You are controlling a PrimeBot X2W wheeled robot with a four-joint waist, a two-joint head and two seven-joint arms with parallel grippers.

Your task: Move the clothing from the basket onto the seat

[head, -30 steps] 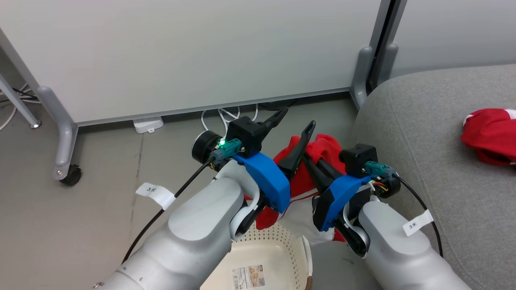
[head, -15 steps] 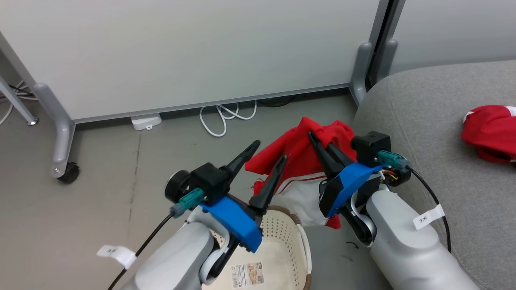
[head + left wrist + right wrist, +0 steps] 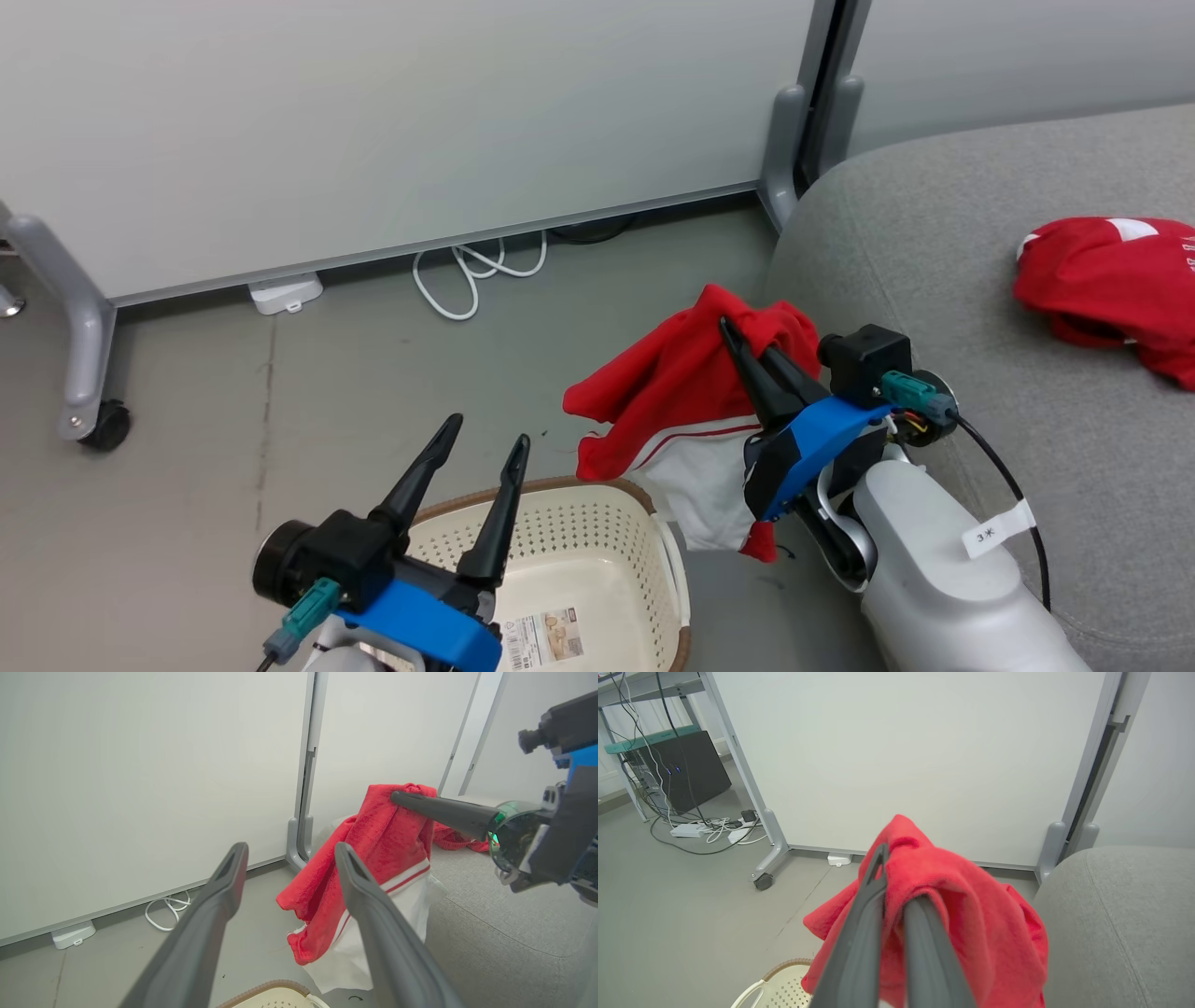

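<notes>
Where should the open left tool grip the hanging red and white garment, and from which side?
Probably the garment's loose red lower corner, coming from the robot's left: it hangs free above the floor, nearest the left tool, while the right tool pinches the top fold.

A pale grey partition panel (image 3: 373,121) spans the frame's top. At its foot, on the smooth grey floor (image 3: 233,392), lie a looped white cable (image 3: 474,273) and a small white plastic box (image 3: 285,292); a black caster wheel (image 3: 106,426) stands far left.
</notes>
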